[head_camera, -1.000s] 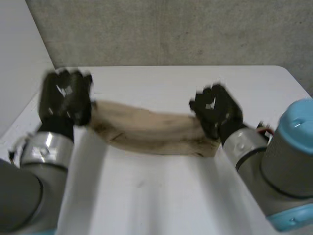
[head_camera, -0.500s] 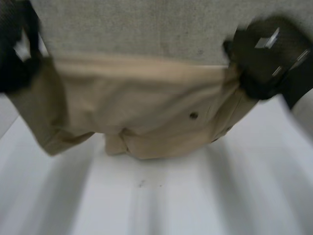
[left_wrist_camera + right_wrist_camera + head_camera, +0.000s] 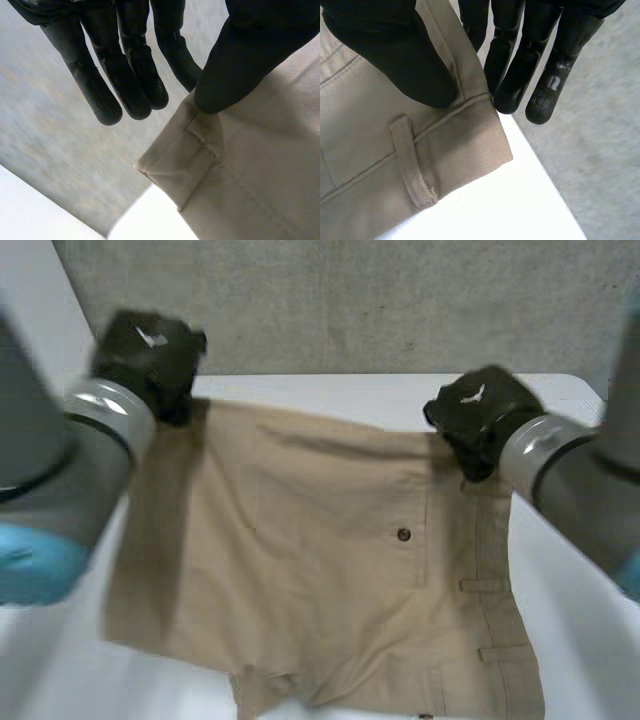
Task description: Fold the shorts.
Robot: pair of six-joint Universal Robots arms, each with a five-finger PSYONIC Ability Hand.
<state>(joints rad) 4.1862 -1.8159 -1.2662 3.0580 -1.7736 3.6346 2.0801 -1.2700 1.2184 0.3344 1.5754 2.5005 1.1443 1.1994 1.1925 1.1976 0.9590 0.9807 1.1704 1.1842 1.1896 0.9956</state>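
The shorts (image 3: pixel 320 570) hang spread open over the table (image 3: pixel 330 390), with no fold in them yet. The left hand (image 3: pixel 150 355) pinches the far-left hem corner between thumb and straight fingers. The right hand (image 3: pixel 480 420) pinches the far-right waistband corner likewise. I'd say it's barely begun: every fold is left.

left robot hand (image 3: pixel 150 358) — pinching, right robot hand (image 3: pixel 478 422) — pinching

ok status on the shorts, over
Left hand pinching a hem corner, right hand pinching the waistband corner. Shorts spread between them, unfolded. Nothing in the way.
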